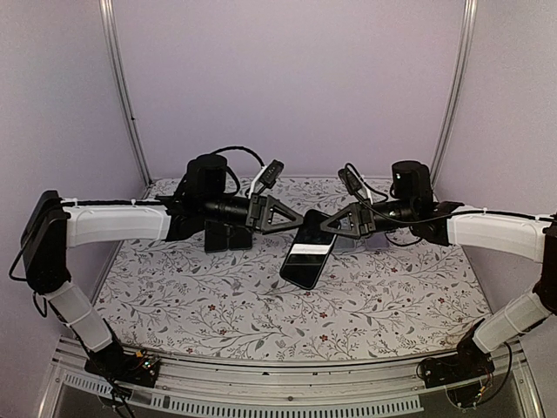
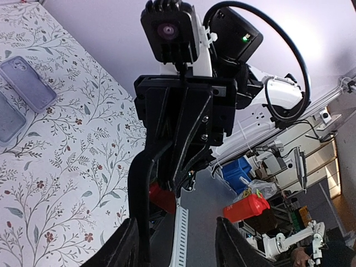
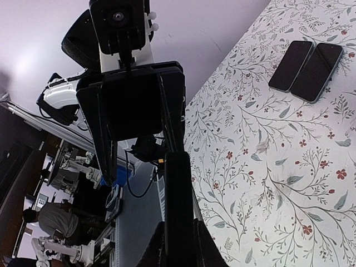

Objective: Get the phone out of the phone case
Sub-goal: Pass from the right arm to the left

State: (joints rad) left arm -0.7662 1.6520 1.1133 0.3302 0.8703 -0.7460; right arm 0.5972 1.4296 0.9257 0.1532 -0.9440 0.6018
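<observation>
Our right jaws clench the phone's (image 1: 308,252) edge, holding it tilted above the counter's (image 1: 218,305) middle. Our left jaws stand apart at its opposite edge. Two spare phones (image 1: 228,237) lie toward the far-left corner.

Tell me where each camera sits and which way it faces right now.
Top: fixed above and behind the bases, looking down at the table; both arms show, meeting at the phone.
Left wrist: on the left arm, facing the right wrist camera; left fingers at the bottom edge.
Right wrist: on the right arm, facing the left wrist camera; right gripper shut on the phone's edge.
Shared: top and right wrist both show the spare phones lying on the table.
</observation>
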